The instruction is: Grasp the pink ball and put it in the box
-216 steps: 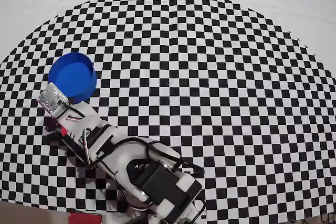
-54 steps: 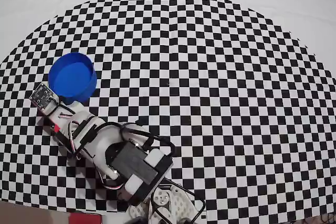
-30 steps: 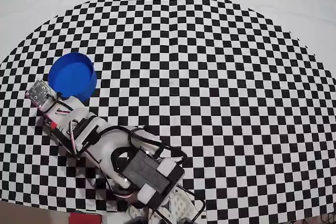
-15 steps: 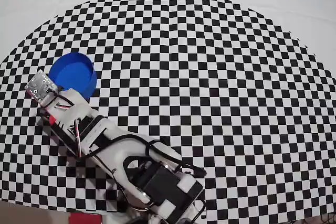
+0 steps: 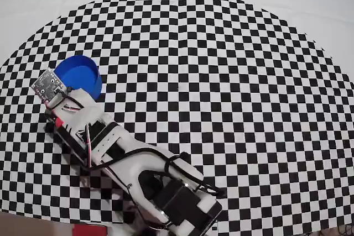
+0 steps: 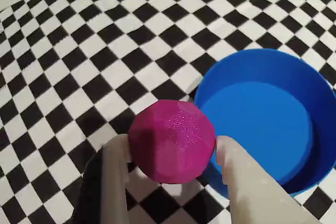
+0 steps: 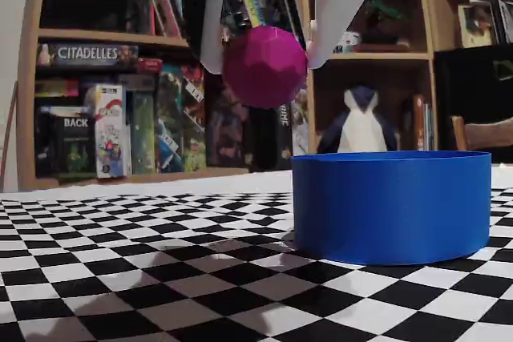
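Observation:
My gripper (image 6: 170, 148) is shut on the pink ball (image 6: 172, 140), a faceted magenta ball held between two white fingers (image 6: 114, 182). In the fixed view the pink ball (image 7: 264, 66) hangs in the air above and just left of the box (image 7: 391, 204), with the gripper (image 7: 260, 54) coming down from the top. The box (image 6: 262, 116) is a round bright blue open container; in the wrist view it sits right of the ball. In the overhead view the box (image 5: 83, 73) is partly covered by the arm and the ball is hidden.
A black-and-white checkered mat (image 5: 221, 81) covers the table. The arm's body (image 5: 138, 164) stretches from the bottom edge of the overhead view toward the box. Bookshelves with game boxes (image 7: 96, 110) and a penguin figure (image 7: 361, 122) stand behind the table.

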